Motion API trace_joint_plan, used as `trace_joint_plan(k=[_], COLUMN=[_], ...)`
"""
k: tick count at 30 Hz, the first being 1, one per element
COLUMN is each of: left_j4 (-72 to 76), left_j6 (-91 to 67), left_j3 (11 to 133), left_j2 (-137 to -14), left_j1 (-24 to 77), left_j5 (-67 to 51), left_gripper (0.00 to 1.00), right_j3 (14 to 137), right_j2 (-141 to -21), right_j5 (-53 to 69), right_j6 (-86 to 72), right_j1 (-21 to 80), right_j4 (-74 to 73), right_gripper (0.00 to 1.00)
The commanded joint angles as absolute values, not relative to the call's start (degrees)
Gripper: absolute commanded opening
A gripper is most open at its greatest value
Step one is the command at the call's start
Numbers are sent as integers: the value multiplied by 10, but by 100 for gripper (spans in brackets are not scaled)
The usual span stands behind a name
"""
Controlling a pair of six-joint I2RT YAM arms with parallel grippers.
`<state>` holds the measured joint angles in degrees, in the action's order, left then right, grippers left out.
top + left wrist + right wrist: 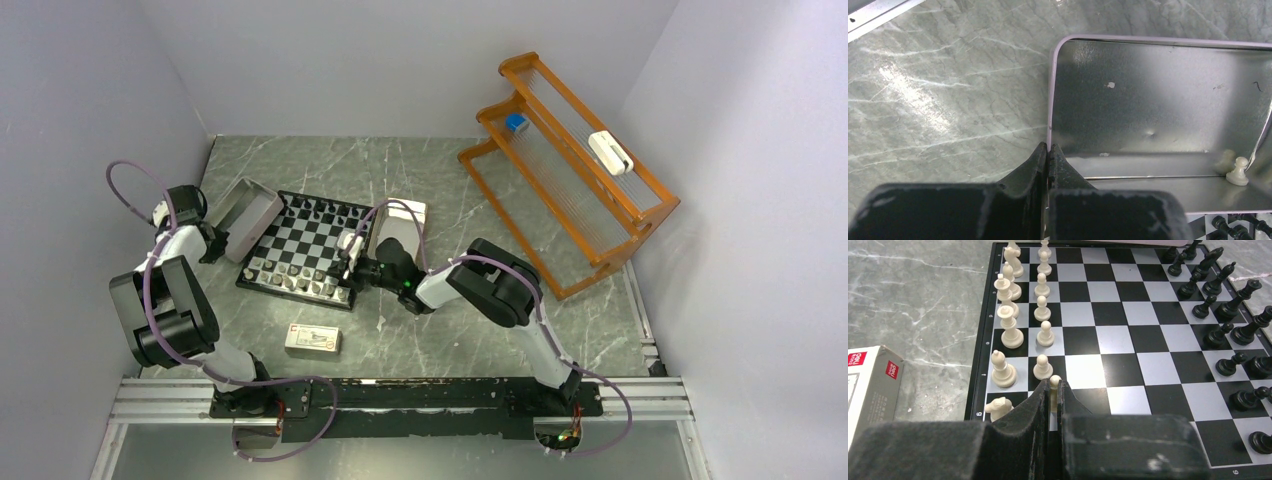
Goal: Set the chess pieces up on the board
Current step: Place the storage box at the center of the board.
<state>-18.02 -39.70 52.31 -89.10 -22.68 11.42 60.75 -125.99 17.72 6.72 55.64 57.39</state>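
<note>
The right claw (1053, 390) is clenched on a white pawn (1054, 380), only the pawn's round head showing above the fingertips, its long axis upright between the jaws. Whether its foot already touches the board (1128, 315) I cannot tell, since the fingers hide it. It sits in line with the file of white pawns (1042, 315), just beside the last one placed and next to the white knight (998, 407) near the board's corner, so the square it belongs on looks to lie straight below. I judge the coming move is a short drop and a release, with little room on the knight's side. The black pieces (1218, 335) stand along the opposite edge, well apart, and a white-and-red carton (868, 385) lies on the tabletop off the white edge. The left claw (1048, 150) is closed on the rim of a metal tin (1158, 100) beside the board's far corner. One more pale pawn (1238, 171) stands upright in the tin's corner nearest the board, nearer the left arm, though that claw is occupied.
</note>
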Motion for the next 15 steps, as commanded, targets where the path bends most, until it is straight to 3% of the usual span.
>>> trace_joint_plan(k=[1, 15], left_j4=[-186, -234], left_j6=[-418, -444], left_j3=[519, 538], left_j2=[-894, -913], left_j1=[-233, -232], left_j5=[122, 129], left_gripper=[5, 6], right_j3=[626, 606], right_j2=[-1271, -1266], right_j5=[178, 156], right_j6=[69, 67], right_j1=[557, 558], right_j4=[572, 584], right_gripper=[3, 13])
